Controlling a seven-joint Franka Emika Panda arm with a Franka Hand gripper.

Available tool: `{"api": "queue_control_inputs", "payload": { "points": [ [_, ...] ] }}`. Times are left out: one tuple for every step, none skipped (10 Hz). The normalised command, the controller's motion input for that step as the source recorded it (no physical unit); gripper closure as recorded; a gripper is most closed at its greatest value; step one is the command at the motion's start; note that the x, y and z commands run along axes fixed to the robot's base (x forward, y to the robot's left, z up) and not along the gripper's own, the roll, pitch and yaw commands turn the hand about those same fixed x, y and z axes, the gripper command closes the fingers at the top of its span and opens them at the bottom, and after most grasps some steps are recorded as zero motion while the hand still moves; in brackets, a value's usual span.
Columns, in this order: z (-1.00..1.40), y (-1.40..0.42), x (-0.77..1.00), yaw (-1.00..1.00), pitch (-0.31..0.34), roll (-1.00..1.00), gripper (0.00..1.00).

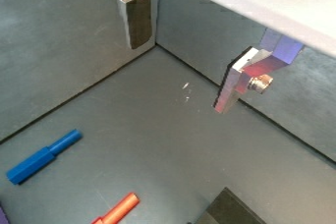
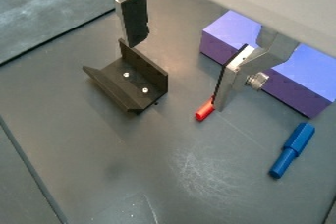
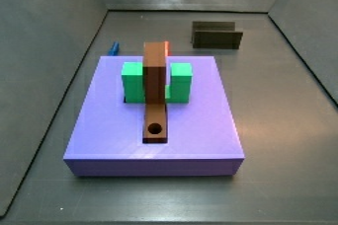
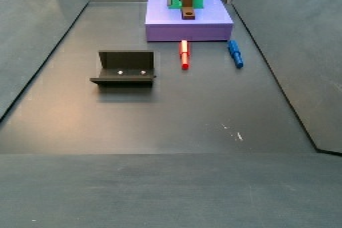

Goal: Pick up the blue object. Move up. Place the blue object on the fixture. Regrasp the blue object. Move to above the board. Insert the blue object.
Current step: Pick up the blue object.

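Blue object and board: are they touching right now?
Apart. A side view shows grey floor between the blue object and the board. The gripper hangs open above.

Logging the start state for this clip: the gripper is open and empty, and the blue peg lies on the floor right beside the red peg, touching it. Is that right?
Not quite. The blue peg and the red peg lie apart on the floor, with a clear gap between them, as a side view shows. The rest holds: the gripper is open and empty, with nothing between its fingers in both wrist views.
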Motion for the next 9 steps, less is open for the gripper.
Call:
{"api": "queue_control_inputs", "payload": {
  "points": [
    [0.00,-0.02,0.00,0.00,0.000,0.00,0.00],
    [-0.20,-0.05,-0.09,-0.03,-0.091,-0.07,0.00],
    [-0.40,-0.51,-0.14,0.00,-0.133,0.02,0.00],
    [-0.48,-0.78,-0.30,0.00,-0.173,0.16,0.00],
    [-0.47,-0.79,-0.42,0.00,-0.187,0.19,0.00],
    [-0.37,-0.71,-0.35,0.00,-0.126,0.18,0.00],
    [-0.42,-0.65,-0.32,-0.04,-0.136,0.14,0.00],
    [-0.37,-0.64,-0.31,0.00,-0.120,0.14,0.00],
    [-0.37,-0.57,-0.33,0.00,-0.120,0.14,0.00]
  ]
}}
